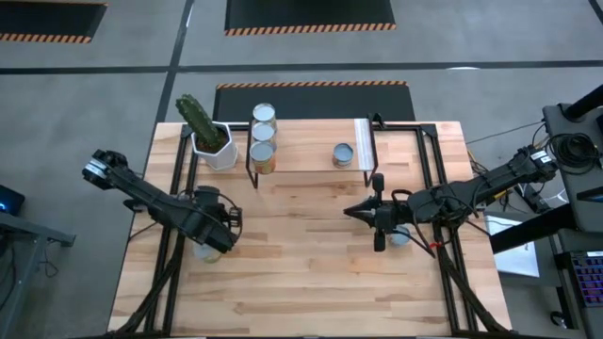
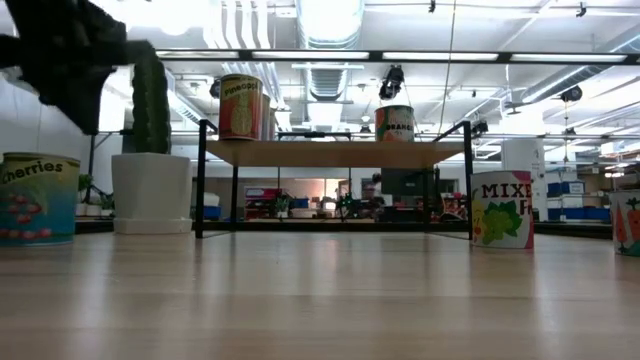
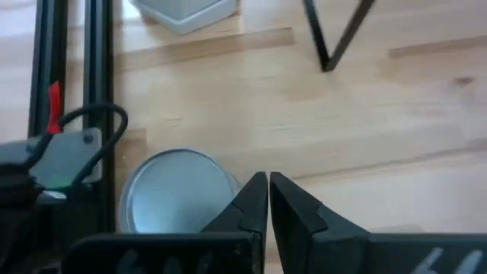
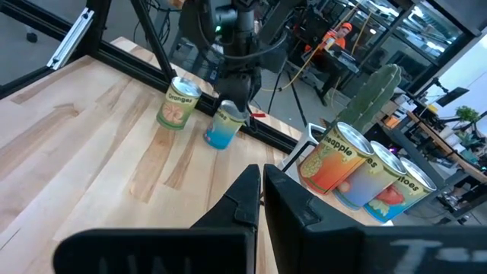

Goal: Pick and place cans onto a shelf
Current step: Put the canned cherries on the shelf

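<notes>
Where the table (image 1: 301, 282) lies bare from centre to its 6 o'clock edge, both grippers hang, fingers pressed together, holding nothing: left gripper (image 1: 231, 221) at 9 o'clock above one can (image 3: 176, 199), right gripper (image 1: 350, 213) at 3. Shelf (image 1: 306, 155), 12 o'clock edge: four cans (image 1: 263, 137).

Legible lettering is found on can labels only. In the low view, "cherries" is printed on the can (image 2: 38, 198) at the left edge, and "MIXE" over "F", cut off, on the can (image 2: 502, 209) at the right. In the right wrist view, "Oranges" is read on a green-labelled can (image 4: 177, 103), "pineapple" on an orange can (image 4: 337, 158), and "oes" on another can (image 4: 398, 189).
</notes>
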